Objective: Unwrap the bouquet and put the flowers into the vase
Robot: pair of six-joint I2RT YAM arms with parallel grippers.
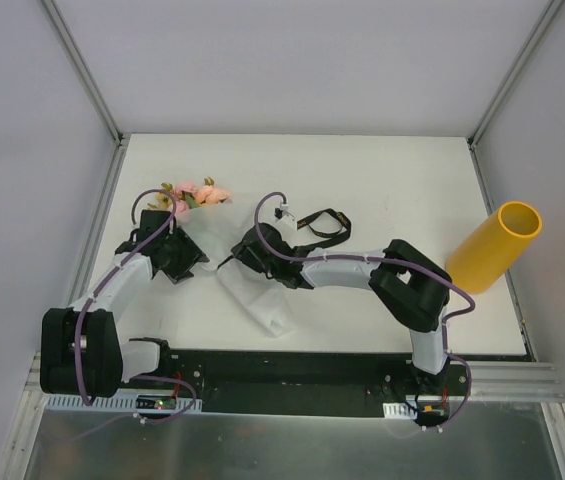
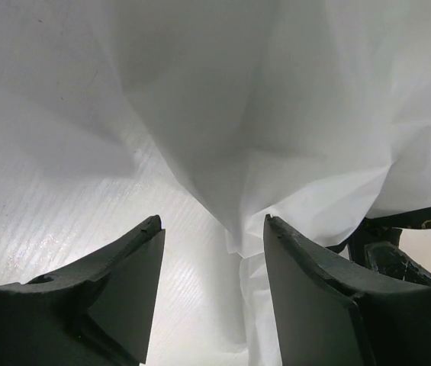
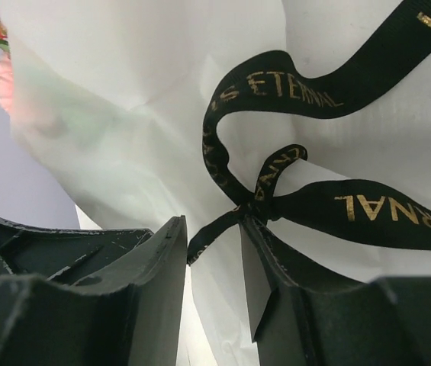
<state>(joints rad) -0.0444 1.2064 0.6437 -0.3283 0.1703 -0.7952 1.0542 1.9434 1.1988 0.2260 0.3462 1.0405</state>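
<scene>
**A:** Start on the left. How is the left gripper point(image 2: 212, 221) standing?

**B:** It is low over the left side of the white paper point(image 1: 257, 300), with its fingers parted to a middling gap. A hanging fold of paper comes down between the fingertips, close to the right-hand one. Nothing is pinched, and the table point(image 1: 362, 180) shows through the gap.

**A:** And the flowers point(image 1: 200, 193)?

**B:** They are just beyond that gripper, toward the far side. Pink heads with a little yellow poke out of the top of the paper, and the wrap hides the stems. From there the crumpled paper runs slantwise toward the near edge.

**A:** So where does the bouquet point(image 1: 224, 235) lie?

**B:** It is flat on the table, left of centre, between the two grippers.

**A:** What about the right gripper point(image 3: 213, 229)?

**B:** It reaches in from the right, at the paper's right side. Its fingers stand a narrow way apart. The black ribbon's band round the paper runs from the knot across that gap and touches the left-hand finger. The fingers are not closed on it.

**A:** Where does the ribbon go?

**B:** It is looped, with gold lettering, and from overhead it trails rightward onto the table. It goes round the paper.

**A:** And the vase point(image 1: 492, 250)?

**B:** It is at the far right, near the table's right edge and well apart from the bouquet. It is a plain yellow tube, with its open mouth showing to the overhead camera.
</scene>
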